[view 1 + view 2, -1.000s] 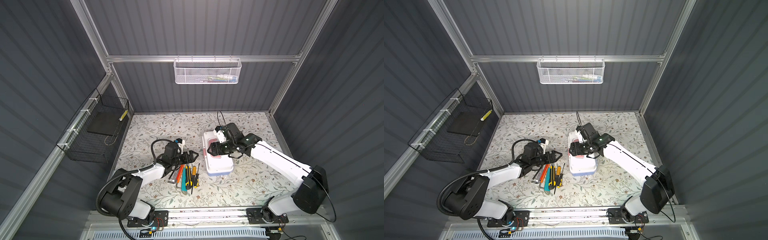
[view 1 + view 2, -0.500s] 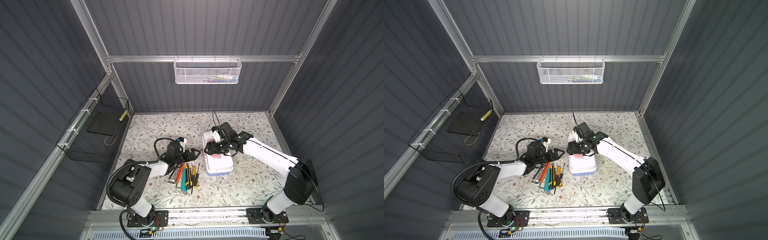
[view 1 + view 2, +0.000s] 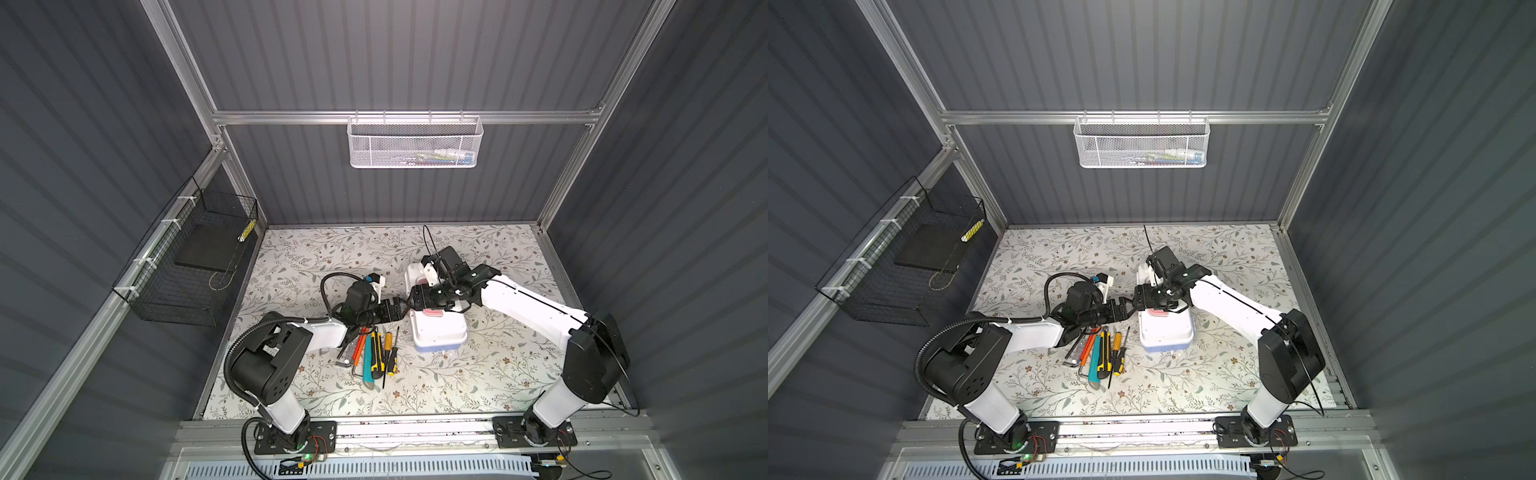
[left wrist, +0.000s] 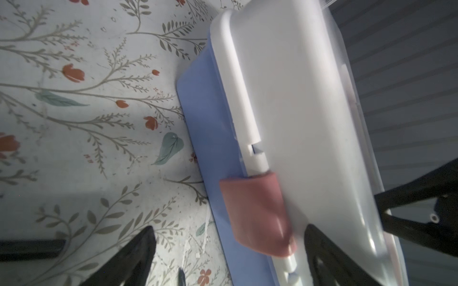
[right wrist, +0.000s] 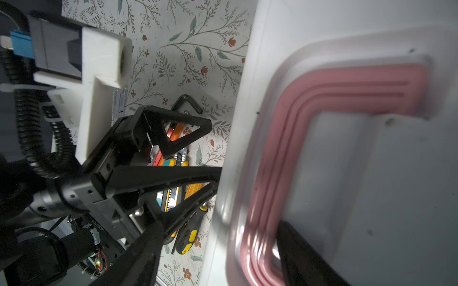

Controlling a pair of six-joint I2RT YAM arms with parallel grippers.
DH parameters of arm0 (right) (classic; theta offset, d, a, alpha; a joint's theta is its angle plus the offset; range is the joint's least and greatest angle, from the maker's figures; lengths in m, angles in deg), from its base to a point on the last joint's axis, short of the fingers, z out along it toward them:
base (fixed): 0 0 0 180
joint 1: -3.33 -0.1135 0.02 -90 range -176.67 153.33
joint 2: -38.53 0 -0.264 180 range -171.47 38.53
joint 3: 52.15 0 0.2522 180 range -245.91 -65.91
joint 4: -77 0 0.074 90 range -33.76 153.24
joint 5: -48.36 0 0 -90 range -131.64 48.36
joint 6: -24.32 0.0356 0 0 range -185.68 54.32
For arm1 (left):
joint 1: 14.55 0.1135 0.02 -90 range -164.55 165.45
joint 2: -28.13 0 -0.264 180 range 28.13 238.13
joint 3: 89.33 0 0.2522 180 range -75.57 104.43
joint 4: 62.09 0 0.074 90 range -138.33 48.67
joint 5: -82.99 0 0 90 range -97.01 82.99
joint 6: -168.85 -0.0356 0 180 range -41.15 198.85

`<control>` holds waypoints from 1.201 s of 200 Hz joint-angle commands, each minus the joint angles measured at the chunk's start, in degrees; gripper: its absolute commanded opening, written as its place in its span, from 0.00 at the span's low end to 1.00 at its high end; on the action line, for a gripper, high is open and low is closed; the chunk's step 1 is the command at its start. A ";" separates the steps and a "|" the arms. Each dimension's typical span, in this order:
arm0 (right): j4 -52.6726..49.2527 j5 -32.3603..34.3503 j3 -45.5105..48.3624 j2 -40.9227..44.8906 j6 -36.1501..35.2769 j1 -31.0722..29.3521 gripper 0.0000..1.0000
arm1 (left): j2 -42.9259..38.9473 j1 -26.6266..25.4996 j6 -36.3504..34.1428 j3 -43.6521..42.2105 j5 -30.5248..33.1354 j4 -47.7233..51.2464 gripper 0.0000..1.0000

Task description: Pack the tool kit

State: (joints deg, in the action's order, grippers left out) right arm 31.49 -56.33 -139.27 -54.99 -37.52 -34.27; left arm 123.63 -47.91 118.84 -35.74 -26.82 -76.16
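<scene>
Tool kit box (image 3: pixel 436 332) sits on the counter (image 3: pixel 478 382), lid down. Tools (image 3: pixel 376 353) lie loose just beside it, so packing looks barely begun. Left end effector (image 4: pixel 229 230) gapes around the latch (image 4: pixel 255 215); right end effector (image 5: pixel 220 225) gapes over the handle (image 5: pixel 285 148), grasping nothing.

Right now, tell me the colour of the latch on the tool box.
Dusty pink; the latch shows best in the left wrist view.

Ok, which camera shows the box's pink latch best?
The left wrist view: the latch sits close and mid-frame, lying over the seam between white lid and blue base. The right wrist view shows only the lid's top and pink handle of the box. In both top views it cannot be made out.
</scene>
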 commanded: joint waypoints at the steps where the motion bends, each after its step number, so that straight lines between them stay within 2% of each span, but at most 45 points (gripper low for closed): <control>1: 2.43 -3.05 3.25 0.67 1.63 0.48 0.75 | 1.11 -1.13 -2.13 2.12 0.56 2.52 0.93; 13: 3.95 -4.04 4.63 1.29 2.17 1.16 0.75 | 1.35 -1.18 -2.11 2.51 0.52 2.85 0.93; 79: 12.86 -25.18 10.04 3.67 0.86 4.41 0.75 | 1.14 -2.00 -3.11 5.15 0.48 5.34 0.93; 86: 14.26 -27.29 10.63 3.84 1.10 4.74 0.75 | 0.80 -2.18 -3.46 5.46 2.58 5.88 0.93; 121: 19.10 -33.02 13.26 5.38 2.50 6.55 0.74 | -0.70 -3.10 -4.92 6.08 3.84 8.53 0.94; 156: 23.38 -38.44 16.36 9.30 0.72 7.43 0.74 | -1.63 -4.03 -6.32 5.87 4.40 9.72 0.94; 191: 36.31 -46.20 23.00 13.68 4.87 10.38 0.74 | -1.99 -4.16 -5.80 5.19 4.87 9.82 0.94; 206: 38.42 -47.08 24.76 14.94 5.38 11.56 0.74 | -2.14 -4.20 -5.30 5.08 5.05 9.73 0.94; 221: 36.10 -46.34 25.27 15.77 4.14 12.92 0.73 | -2.42 -4.27 -5.21 5.08 5.13 9.82 0.94; 240: 27.64 -40.52 24.05 17.77 1.16 14.32 0.72 | -3.12 -4.33 -5.40 5.15 6.10 11.29 0.94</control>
State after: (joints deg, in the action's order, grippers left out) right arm 63.99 -99.26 -114.55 -39.73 -33.63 -21.68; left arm 122.58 -51.98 114.42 -31.43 -20.70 -66.83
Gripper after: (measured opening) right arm 0.724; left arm 0.941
